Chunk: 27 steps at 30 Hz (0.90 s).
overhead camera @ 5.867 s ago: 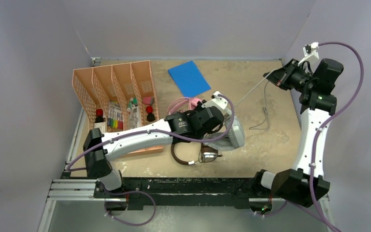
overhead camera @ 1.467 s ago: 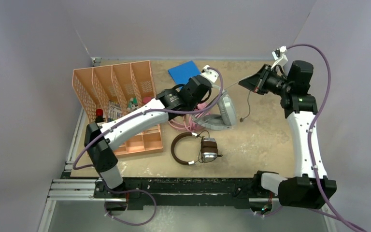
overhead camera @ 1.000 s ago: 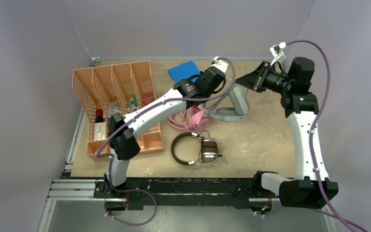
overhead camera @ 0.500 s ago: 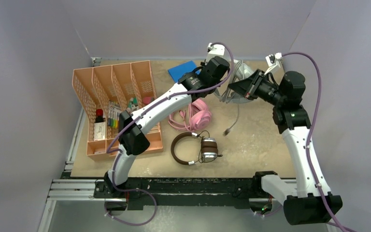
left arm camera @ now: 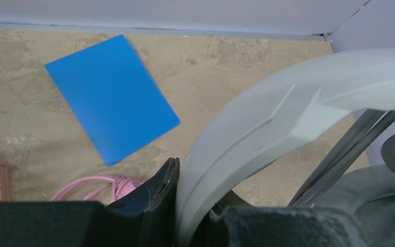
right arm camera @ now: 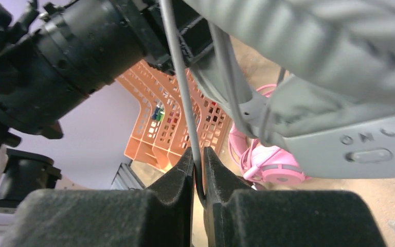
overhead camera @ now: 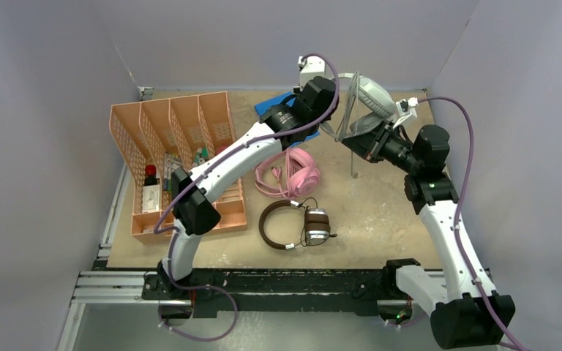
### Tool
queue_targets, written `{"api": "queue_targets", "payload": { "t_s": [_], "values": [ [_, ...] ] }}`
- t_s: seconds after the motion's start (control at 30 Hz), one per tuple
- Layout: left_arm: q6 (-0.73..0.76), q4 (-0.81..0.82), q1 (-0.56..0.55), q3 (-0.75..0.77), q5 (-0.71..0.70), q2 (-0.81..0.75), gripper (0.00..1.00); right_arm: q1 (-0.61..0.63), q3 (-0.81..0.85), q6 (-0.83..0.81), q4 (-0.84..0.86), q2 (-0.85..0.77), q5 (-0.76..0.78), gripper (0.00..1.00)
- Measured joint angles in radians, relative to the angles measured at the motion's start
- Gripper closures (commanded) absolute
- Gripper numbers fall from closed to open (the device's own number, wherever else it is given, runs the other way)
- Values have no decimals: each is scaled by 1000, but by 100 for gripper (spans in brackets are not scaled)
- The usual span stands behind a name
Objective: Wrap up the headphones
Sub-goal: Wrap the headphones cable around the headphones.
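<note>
Over a tan, mottled tabletop boxed in by plain lilac-grey walls, two robot arms are holding the light-grey headset aloft near the back of the enclosure. The left gripper is clamping the headset's headband, its fingers closed on either side of the grey arch. The right gripper is pinching the grey cable, jaws drawn almost together around the strand, whose loose end is dangling toward the table. Beneath them, the pink headset and the brown-and-silver headset are lying flat on the surface, the pink one farther back. A blue card is lying near the rear wall, and an orange slotted organiser is standing along the left side.
</note>
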Motion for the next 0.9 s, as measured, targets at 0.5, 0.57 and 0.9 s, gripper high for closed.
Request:
{"api": "queue_targets", "payload": {
  "t_s": [0.5, 0.57, 0.9],
  "values": [
    [-103, 58, 6, -15, 64, -52, 100, 5, -165, -62, 169, -15, 47, 67],
    [-115, 60, 9, -15, 72, -53, 100, 5, -185, -78, 189, -14, 53, 65],
    [-129, 63, 8, -27, 93, -106, 100, 5, -318, -126, 343, -12, 45, 34]
  ]
}}
